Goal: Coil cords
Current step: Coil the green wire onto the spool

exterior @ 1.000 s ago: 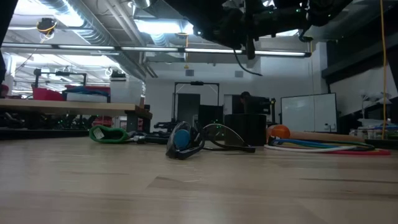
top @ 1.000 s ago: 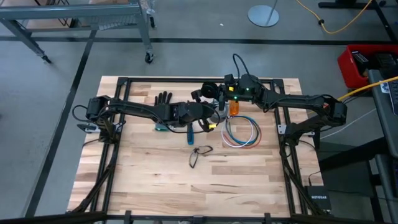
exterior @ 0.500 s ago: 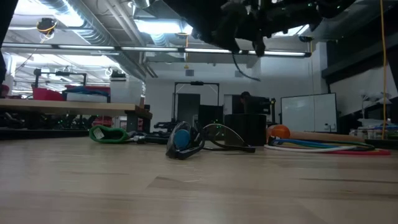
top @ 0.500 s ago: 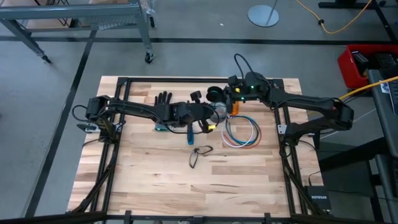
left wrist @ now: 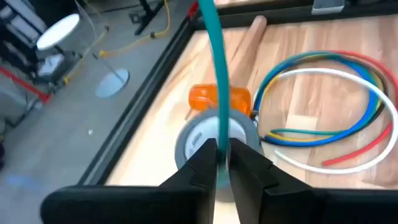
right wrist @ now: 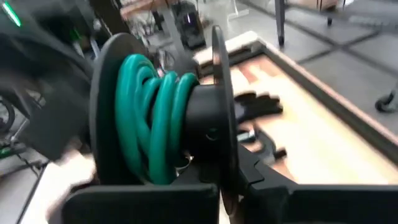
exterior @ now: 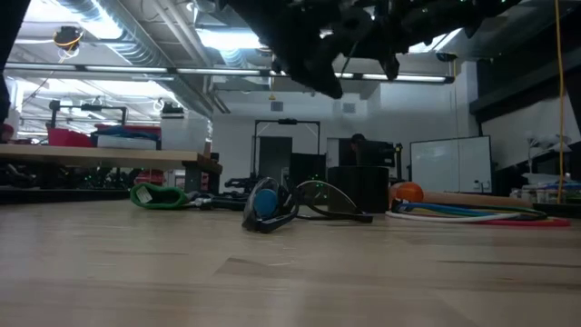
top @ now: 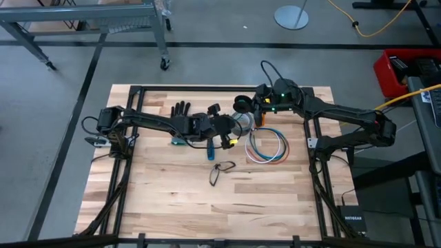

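Landmark is the grey tape roll (top: 242, 125), near the far middle of the worktop (top: 158, 200).

Well left of the roll: black glove (top: 180, 109), and nearer to it a green item (top: 178, 141) at the left arm's side.

Just left of the roll: left end effector (top: 229, 131), fingers (left wrist: 205, 155) pressed together on a teal cord (left wrist: 217, 74). Its wrist view shows that strand running taut up from between the fingers, above the roll. A blue-handled tool (top: 211, 147) lies on the near side of the arm, and glasses (top: 220, 169) farther toward the near edge.

Behind the roll, toward the far edge: right end effector (top: 247, 105) carries a black spool (right wrist: 205, 124), clamped at its flange; green-teal cord (right wrist: 152, 118) is wound on the spool core in several turns.

Touching the roll on its far-right side: orange object (left wrist: 214, 98), with a wooden dowel (left wrist: 245, 46) just beyond.

Right of the roll: the cords (top: 267, 145), white, blue, red and yellow strands in a loose flat ring on the worktop, close to the roll, free of both end effectors.
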You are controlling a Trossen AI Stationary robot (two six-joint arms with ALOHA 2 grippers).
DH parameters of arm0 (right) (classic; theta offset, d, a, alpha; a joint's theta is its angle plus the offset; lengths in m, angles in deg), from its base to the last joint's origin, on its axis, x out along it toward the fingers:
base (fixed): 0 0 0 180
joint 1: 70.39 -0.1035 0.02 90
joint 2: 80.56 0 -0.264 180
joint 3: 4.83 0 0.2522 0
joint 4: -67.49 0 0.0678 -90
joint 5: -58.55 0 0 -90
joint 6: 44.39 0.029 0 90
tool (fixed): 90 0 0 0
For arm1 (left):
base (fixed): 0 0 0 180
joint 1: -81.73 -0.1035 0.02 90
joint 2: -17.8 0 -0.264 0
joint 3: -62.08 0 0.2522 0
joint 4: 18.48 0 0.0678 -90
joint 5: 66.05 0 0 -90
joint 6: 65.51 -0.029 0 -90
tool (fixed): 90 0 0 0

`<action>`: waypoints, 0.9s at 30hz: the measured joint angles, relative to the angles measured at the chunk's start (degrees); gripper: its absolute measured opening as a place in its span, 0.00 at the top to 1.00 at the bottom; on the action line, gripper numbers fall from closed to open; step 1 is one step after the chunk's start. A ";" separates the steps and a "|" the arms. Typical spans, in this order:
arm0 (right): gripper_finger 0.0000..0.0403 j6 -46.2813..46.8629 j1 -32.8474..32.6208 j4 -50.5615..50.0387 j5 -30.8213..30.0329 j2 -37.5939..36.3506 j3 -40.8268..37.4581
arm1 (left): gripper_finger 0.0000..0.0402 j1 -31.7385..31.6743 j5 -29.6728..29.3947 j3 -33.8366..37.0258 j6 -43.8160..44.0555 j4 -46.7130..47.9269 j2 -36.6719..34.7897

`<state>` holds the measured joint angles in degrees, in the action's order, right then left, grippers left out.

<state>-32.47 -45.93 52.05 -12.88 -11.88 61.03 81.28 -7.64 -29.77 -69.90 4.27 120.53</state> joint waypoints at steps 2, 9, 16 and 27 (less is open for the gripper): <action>1.00 -0.11 0.02 0.42 0.00 -0.15 0.09 | 0.90 -0.10 0.03 0.00 1.16 -0.23 0.29; 1.00 -0.47 0.11 3.37 0.06 -0.71 -0.07 | 0.85 -0.15 -0.20 0.33 3.82 -1.14 0.00; 1.00 -1.92 1.71 3.09 -0.50 -4.08 -0.20 | 0.85 -0.63 -0.33 0.71 10.73 4.12 -0.11; 1.00 -3.63 4.95 -2.86 -0.16 -9.17 -0.33 | 0.85 -3.82 -0.93 13.88 27.23 5.63 -0.21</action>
<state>-36.10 -40.98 49.19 -13.03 -21.05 60.70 77.46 -8.57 -15.89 -42.67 9.90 120.32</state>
